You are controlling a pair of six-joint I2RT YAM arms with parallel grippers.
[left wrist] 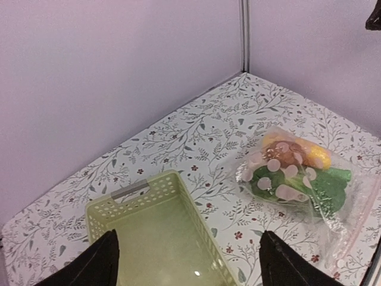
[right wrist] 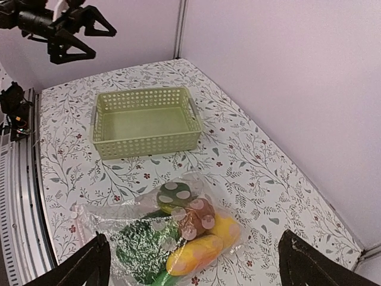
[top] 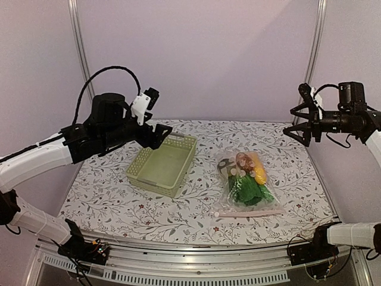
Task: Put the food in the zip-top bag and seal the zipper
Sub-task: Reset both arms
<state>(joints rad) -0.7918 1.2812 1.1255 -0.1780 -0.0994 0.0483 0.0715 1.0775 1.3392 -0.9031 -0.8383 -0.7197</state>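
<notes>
Food (right wrist: 196,217) overlaps inside the zip-top bag (right wrist: 98,217), shapes partly hidden.

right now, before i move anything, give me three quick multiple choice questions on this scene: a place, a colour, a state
1. What colour is the basket?
A. pale green
B. blue
C. red

2. Where is the food?
A. in the basket
B. in the bag
C. loose on the table

3. How are the right fingers?
A. shut on the bag
B. shut on the basket
C. open, holding nothing

Key: 1 A, its lattice walls are pale green; 2 B, the pieces lie inside the clear bag; 3 C, they stand wide apart above the table.
</notes>
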